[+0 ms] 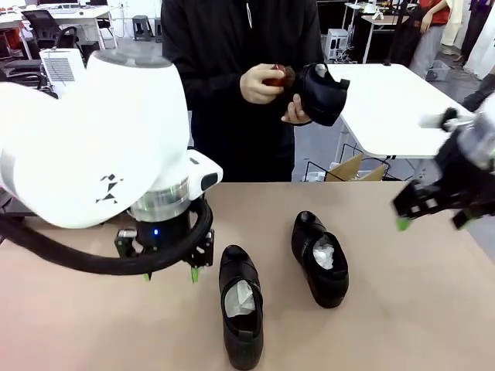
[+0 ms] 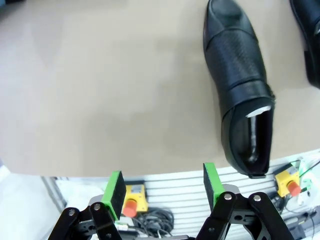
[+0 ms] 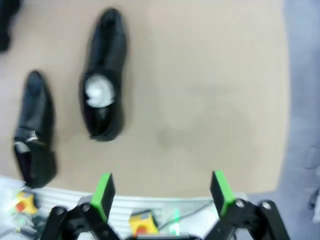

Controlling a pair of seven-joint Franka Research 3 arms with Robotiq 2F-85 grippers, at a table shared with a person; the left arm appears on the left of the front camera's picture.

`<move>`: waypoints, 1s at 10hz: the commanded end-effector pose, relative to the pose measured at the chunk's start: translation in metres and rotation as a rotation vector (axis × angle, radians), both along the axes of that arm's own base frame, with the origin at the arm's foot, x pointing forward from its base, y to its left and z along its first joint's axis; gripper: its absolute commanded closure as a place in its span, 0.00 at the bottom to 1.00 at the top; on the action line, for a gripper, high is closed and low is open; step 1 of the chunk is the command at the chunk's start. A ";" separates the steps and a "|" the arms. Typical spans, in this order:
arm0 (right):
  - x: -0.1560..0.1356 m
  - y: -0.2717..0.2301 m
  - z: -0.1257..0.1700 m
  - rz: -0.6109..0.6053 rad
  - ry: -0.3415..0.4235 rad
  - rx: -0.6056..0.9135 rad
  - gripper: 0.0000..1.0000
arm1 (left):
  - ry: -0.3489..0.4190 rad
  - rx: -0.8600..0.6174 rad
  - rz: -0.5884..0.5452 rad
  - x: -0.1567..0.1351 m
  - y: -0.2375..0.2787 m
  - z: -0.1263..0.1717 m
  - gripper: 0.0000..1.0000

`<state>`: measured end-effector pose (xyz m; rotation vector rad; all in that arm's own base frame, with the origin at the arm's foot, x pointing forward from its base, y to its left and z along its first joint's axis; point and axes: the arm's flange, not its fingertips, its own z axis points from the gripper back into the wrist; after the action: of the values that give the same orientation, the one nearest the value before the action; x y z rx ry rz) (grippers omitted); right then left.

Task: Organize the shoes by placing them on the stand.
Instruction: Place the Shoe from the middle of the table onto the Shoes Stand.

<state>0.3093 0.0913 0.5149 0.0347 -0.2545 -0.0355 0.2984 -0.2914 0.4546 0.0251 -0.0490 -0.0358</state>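
While both gape empty; left fingers (image 2: 114, 192) near a shoe (image 2: 237, 75); right fingers (image 3: 103, 192) well apart

The tan tabletop (image 1: 418, 309) carries two black shoes, both resting on their soles. The near shoe (image 1: 244, 340) and the far shoe (image 1: 329, 282) lie close together without touching. Each has white paper stuffed inside.

Beyond your tan counter (image 1: 402, 309), a white table (image 1: 387, 100) stands at two o'clock over grey floor (image 1: 317, 147); black office chairs (image 1: 42, 27) crowd ten o'clock.
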 end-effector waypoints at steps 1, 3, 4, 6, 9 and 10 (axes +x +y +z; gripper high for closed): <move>-0.009 -0.047 -0.008 -0.102 -0.015 0.028 0.00 | -0.050 0.017 -0.042 0.004 -0.002 0.014 0.19; 0.000 0.000 0.000 0.000 0.000 0.000 0.00 | 0.005 -0.001 0.001 0.000 0.000 -0.003 0.19; 0.000 0.000 0.000 0.000 0.000 0.000 0.00 | 0.040 0.028 -0.002 0.000 -0.014 -0.007 0.19; 0.000 0.000 0.000 0.000 0.000 0.000 0.00 | 0.103 0.081 0.073 -0.018 -0.049 -0.042 0.19; 0.000 0.000 0.000 0.000 0.000 0.000 0.00 | 0.059 0.056 0.075 -0.029 -0.069 -0.050 0.19; 0.000 0.000 0.000 0.000 0.000 0.000 0.00 | 0.052 0.054 0.076 -0.030 -0.070 -0.053 0.19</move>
<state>0.3086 0.0913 0.5149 0.0185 -0.2584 -0.0194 0.2642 -0.3593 0.4005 0.0872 0.0380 0.0239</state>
